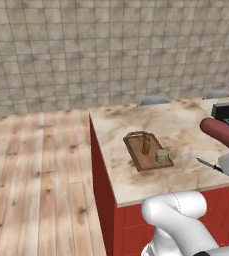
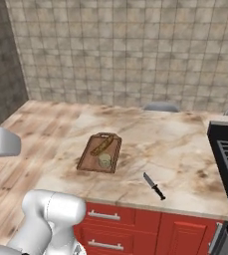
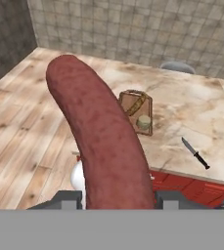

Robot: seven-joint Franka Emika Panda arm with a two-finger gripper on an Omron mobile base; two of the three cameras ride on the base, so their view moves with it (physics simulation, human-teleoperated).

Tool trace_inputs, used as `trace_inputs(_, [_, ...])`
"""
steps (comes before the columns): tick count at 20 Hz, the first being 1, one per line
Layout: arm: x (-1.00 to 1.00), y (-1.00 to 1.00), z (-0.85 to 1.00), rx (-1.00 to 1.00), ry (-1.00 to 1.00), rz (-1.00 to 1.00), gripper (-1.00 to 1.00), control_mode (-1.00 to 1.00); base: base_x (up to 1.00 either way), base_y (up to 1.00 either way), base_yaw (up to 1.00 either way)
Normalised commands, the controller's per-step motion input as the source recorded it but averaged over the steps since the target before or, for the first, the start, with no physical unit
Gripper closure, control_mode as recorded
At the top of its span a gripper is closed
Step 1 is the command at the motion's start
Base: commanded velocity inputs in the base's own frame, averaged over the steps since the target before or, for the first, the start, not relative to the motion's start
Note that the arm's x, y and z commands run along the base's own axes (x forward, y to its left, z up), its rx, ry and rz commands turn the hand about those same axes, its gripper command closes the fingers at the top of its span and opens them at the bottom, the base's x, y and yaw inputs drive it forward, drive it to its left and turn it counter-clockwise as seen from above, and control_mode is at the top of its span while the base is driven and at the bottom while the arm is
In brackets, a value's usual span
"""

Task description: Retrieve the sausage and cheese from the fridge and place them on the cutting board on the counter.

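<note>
Closest thing to the hand cam was the sausage. It was huge in that view, clamped across its near end by the end effector, with the jaws about half closed around it. Its long axis ran straight out away from the end effector, curving a bit to the left at the far tip.

The part that mattered: the board lay ahead of and below the end effector, just right of the sausage's line in the hand view, and partly hidden behind it. It sat flat on the table, back from the near edge. The left base cam had the sausage up at the right edge of frame, high over the table, with the board lower and further left.

The cheese was already on the board, at the end nearer the robot. There was also a tan stick-like thing toward the far end, and I couldn't tell what it was. A knife lay on the table to the right, clear of the board.

My guess is the cheese half was done and the sausage was mid-carry. The next move would need to go forward and down, then lay the sausage lengthwise beside the cheese without knocking it.
</note>
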Motion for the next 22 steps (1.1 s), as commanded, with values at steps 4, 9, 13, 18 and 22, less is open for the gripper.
trace_inputs(4, [0.0,0.0,0.0,0.0,0.0,0.0,1.0,1.0,0.85,-0.39,-0.02])
trace_inputs(9, [0.0,0.0,0.0,0.0,0.0,0.0,1.0,1.0,0.73,-0.02,-0.02])
trace_inputs(13, [0.0,0.0,0.0,0.0,0.0,0.0,1.0,1.0,0.59,0.0,0.0])
trace_inputs(18, [0.0,0.0,0.0,0.0,0.0,0.0,1.0,1.0,0.18,0.0,0.0])
trace_inputs(22, [0.0,0.0,0.0,0.0,0.0,0.0,1.0,1.0,0.71,-0.03,0.0])
